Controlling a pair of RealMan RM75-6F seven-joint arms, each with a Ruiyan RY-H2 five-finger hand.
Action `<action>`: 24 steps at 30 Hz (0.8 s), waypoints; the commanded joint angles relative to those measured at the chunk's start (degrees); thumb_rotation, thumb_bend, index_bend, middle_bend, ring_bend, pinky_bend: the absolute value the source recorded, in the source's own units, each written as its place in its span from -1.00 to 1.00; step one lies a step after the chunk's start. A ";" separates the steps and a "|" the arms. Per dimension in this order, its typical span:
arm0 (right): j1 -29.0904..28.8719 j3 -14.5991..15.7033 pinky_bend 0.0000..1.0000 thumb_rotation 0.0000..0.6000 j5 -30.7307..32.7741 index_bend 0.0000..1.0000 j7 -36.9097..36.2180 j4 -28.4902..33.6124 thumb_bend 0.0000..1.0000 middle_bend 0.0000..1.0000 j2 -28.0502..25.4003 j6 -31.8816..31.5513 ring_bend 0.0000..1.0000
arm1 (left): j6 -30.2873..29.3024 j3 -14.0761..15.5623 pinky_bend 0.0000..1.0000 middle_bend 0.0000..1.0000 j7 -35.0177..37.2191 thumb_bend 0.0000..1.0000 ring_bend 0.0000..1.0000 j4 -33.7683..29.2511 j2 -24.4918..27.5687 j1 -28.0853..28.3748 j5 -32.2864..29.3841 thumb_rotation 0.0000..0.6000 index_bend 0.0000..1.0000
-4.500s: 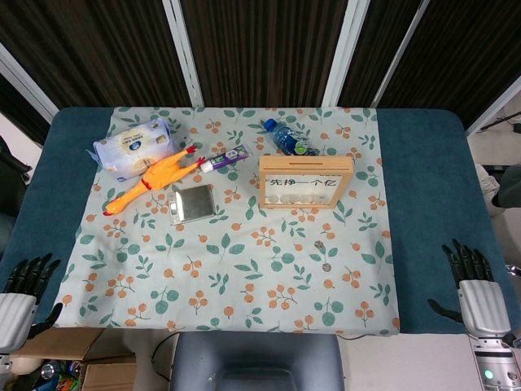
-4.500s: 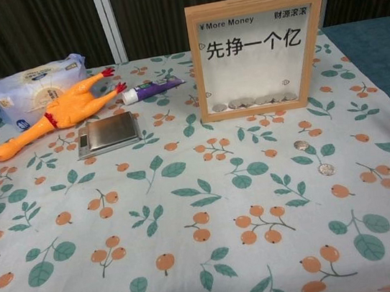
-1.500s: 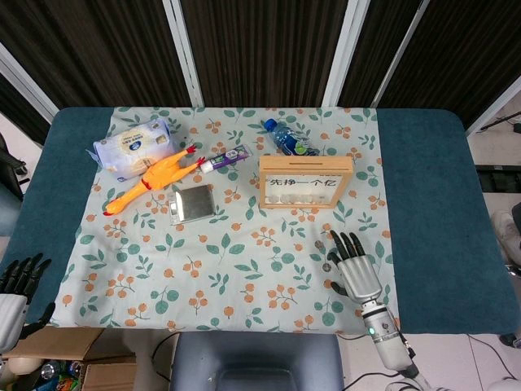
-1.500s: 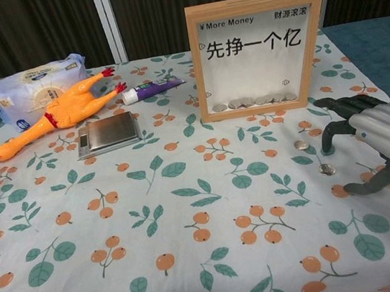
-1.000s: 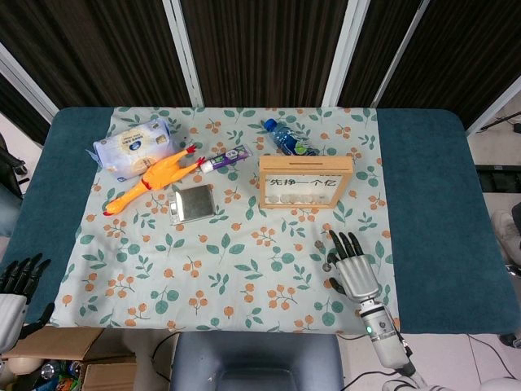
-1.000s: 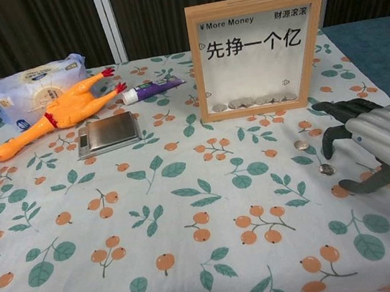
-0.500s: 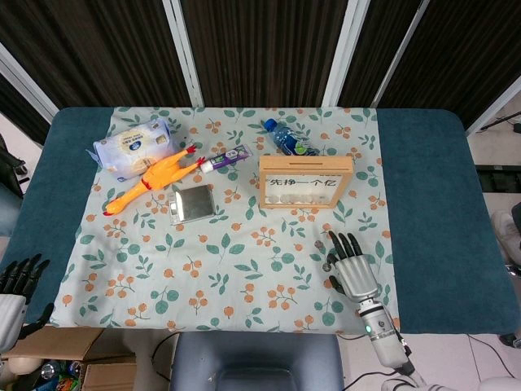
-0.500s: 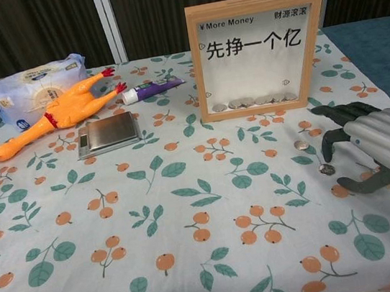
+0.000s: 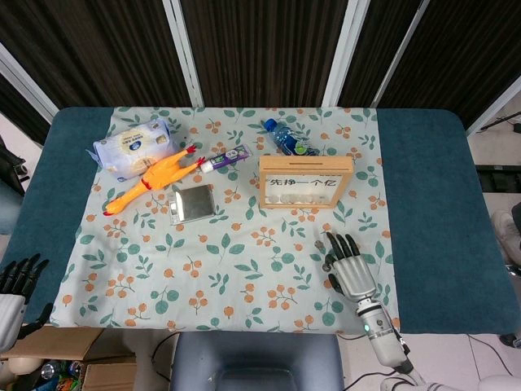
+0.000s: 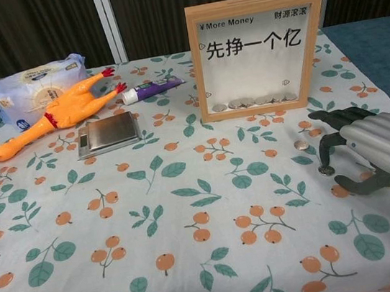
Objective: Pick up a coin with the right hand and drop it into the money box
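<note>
The wooden money box (image 9: 306,181) (image 10: 260,53) stands upright at the back of the floral cloth, with several coins lying inside behind its glass. Two loose coins lie on the cloth in front of it: a far coin (image 10: 300,145) (image 9: 320,244) and a near coin (image 10: 325,170). My right hand (image 10: 375,147) (image 9: 352,270) hovers palm down just right of them, fingers apart, holding nothing. One fingertip (image 10: 322,164) points down onto the near coin, and the thumb reaches out low beside it. My left hand (image 9: 14,295) rests off the table's front left corner, fingers spread and empty.
An orange rubber chicken (image 10: 56,113), a tissue pack (image 10: 33,87), a purple toothpaste tube (image 10: 152,89) and a flat metal scale (image 10: 108,134) lie at the back left. A blue water bottle (image 9: 286,138) lies behind the box. Bare teal table (image 9: 431,187) flanks the cloth.
My right hand came in from the table's right edge to the coins, then crept a little left and lowered a fingertip onto the near coin. The left hand stayed put.
</note>
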State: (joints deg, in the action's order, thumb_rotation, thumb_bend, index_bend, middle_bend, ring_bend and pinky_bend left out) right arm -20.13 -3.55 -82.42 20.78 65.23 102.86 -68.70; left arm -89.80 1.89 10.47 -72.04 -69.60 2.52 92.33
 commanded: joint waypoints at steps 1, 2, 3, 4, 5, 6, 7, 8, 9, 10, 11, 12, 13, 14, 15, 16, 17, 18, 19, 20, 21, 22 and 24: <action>-0.09 0.00 -1.00 1.00 0.23 0.12 0.07 0.16 -0.17 -1.00 -0.06 0.25 -1.00 | 0.08 -0.02 -1.00 -1.00 -0.01 -0.28 -1.00 0.02 0.00 0.00 -0.07 1.00 -1.00; -0.13 0.01 -1.00 1.00 0.32 0.12 0.11 0.19 -0.17 -1.00 -0.05 0.36 -1.00 | 0.08 -0.02 -1.00 -1.00 0.03 -0.28 -1.00 0.05 -0.01 -0.02 -0.08 1.00 -1.00; -0.17 0.01 -1.00 1.00 0.39 0.12 0.14 0.21 -0.17 -1.00 -0.04 0.45 -1.00 | 0.05 -0.03 -1.00 -1.00 0.04 -0.28 -1.00 0.02 -0.01 -0.01 -0.05 1.00 -1.00; -0.21 0.00 -1.00 1.00 0.53 0.12 0.15 0.24 -0.17 -1.00 -0.01 0.61 -1.00 | 0.02 -0.05 -1.00 -1.00 0.02 -0.28 -1.00 0.01 0.01 -0.01 -0.04 1.00 -1.00; -0.25 -0.03 -1.00 1.00 0.67 0.12 0.14 0.30 -0.17 -1.00 0.00 0.76 -1.00 | 0.00 -0.06 -1.00 -1.00 -0.01 -0.28 -1.00 0.00 0.01 -0.01 -0.04 1.00 -1.00; -0.29 -0.09 -1.00 1.00 0.88 0.12 0.12 0.42 -0.17 -1.00 0.00 0.97 -1.00 | -0.01 -0.08 -1.00 -1.00 -0.01 -0.28 -1.00 -0.02 0.02 -0.01 -0.05 1.00 -1.00; -0.32 -0.14 -1.00 1.00 1.10 0.12 0.13 0.55 -0.17 -1.00 -0.01 1.17 -1.00 | -0.01 -0.08 -1.00 -1.00 -0.01 -0.28 -1.00 -0.04 0.04 0.00 -0.05 1.00 -1.00; -0.36 -0.22 -1.00 1.00 1.35 0.12 0.22 0.66 -0.17 -1.00 0.00 1.36 -1.00 | 0.00 -0.08 -1.00 -1.00 -0.03 -0.28 -1.00 -0.06 0.05 -0.01 -0.05 1.00 -1.00; -0.41 -0.27 -1.00 1.00 1.45 0.13 0.31 0.70 -0.17 -1.00 0.02 1.42 -1.00 | 0.01 -0.08 -1.00 -1.00 -0.04 -0.28 -1.00 -0.06 0.06 -0.01 -0.07 1.00 -1.00; -0.46 -0.31 -1.00 1.00 1.50 0.15 0.40 0.70 -0.17 -1.00 0.06 1.43 -1.00 | 0.04 -0.09 -1.00 -1.00 -0.03 -0.28 -1.00 -0.07 0.07 0.00 -0.08 1.00 -1.00; -0.49 -0.33 -1.00 1.00 1.53 0.17 0.43 0.66 -0.17 -1.00 0.12 1.39 -1.00 | 0.08 -0.10 -1.00 -1.00 -0.04 -0.28 -1.00 -0.08 0.06 0.01 -0.10 1.00 -1.00; -0.52 -0.35 -1.00 1.00 1.53 0.20 0.42 0.63 -0.16 -1.00 0.17 1.35 -1.00 | 0.12 -0.11 -1.00 -1.00 -0.06 -0.28 -1.00 -0.10 0.06 0.03 -0.12 1.00 -1.00; -0.55 -0.36 -1.00 1.00 1.50 0.22 0.42 0.55 -0.16 -1.00 0.23 1.26 -1.00 | 0.17 -0.12 -1.00 -1.00 -0.06 -0.28 -1.00 -0.11 0.06 0.06 -0.13 1.00 -1.00; -0.61 -0.38 -1.00 1.00 1.48 0.23 0.41 0.39 -0.16 -0.99 0.32 1.21 -1.00 | 0.22 -0.12 -1.00 -1.00 -0.05 -0.28 -1.00 -0.12 0.07 0.07 -0.14 1.00 -1.00; -0.63 -0.39 -1.00 1.00 1.50 0.25 0.39 0.28 -0.16 -0.99 0.39 1.21 -1.00 | 0.26 -0.11 -1.00 -1.00 -0.04 -0.28 -1.00 -0.13 0.07 0.08 -0.15 1.00 -1.00; -0.67 -0.40 -1.00 1.00 1.51 0.25 0.38 0.15 -0.16 -0.99 0.46 1.21 -1.00 | 0.28 -0.10 -1.00 -1.00 -0.02 -0.28 -1.00 -0.13 0.06 0.09 -0.15 1.00 -1.00; -0.74 -0.42 -1.00 1.00 1.51 0.26 0.41 -0.04 -0.16 -0.98 0.55 1.19 -1.00 | 0.30 -0.11 -1.00 -1.00 0.02 -0.28 -1.00 -0.15 0.08 0.11 -0.13 1.00 -1.00; -0.79 -0.46 -1.00 1.00 1.49 0.27 0.43 -0.20 -0.16 -0.98 0.62 1.14 -1.00 | 0.29 -0.11 -1.00 -1.00 0.05 -0.28 -1.00 -0.17 0.08 0.12 -0.11 1.00 -1.00; -0.84 -0.51 -1.00 1.00 1.45 0.28 0.43 -0.36 -0.15 -0.98 0.70 1.03 -1.00 | 0.29 -0.11 -1.00 -1.00 0.08 -0.28 -1.00 -0.19 0.09 0.13 -0.09 1.00 -1.00; -0.88 -0.55 -1.00 1.00 1.36 0.29 0.42 -0.61 -0.14 -0.97 0.83 0.84 -1.00 | 0.31 -0.10 -1.00 -1.00 0.10 -0.28 -1.00 -0.21 0.10 0.15 -0.07 1.00 -1.00; -0.92 -0.55 -1.00 1.00 1.23 0.29 0.39 -0.82 -0.14 -0.97 0.92 0.68 -1.00 | 0.35 -0.08 -1.00 -1.00 0.11 -0.28 -1.00 -0.21 0.11 0.16 -0.06 1.00 -1.00; -0.97 -0.53 -1.00 1.00 1.09 0.30 0.35 -1.04 -0.13 -0.96 1.02 0.52 -1.00 | 0.40 -0.07 -1.00 -1.00 0.15 -0.29 -1.00 -0.20 0.11 0.18 -0.06 1.00 -1.00; -1.05 -0.45 -1.00 1.00 0.66 0.30 0.18 -1.63 -0.10 -0.95 1.23 0.10 -1.00 | 0.51 -0.03 -1.00 -1.00 0.29 -0.29 -1.00 -0.17 0.09 0.22 -0.03 1.00 -1.00</action>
State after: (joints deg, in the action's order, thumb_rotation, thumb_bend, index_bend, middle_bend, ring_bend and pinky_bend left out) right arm -21.14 -4.04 -81.62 21.03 63.74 104.00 -68.47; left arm -89.29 1.85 10.76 -72.21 -69.51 2.74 92.30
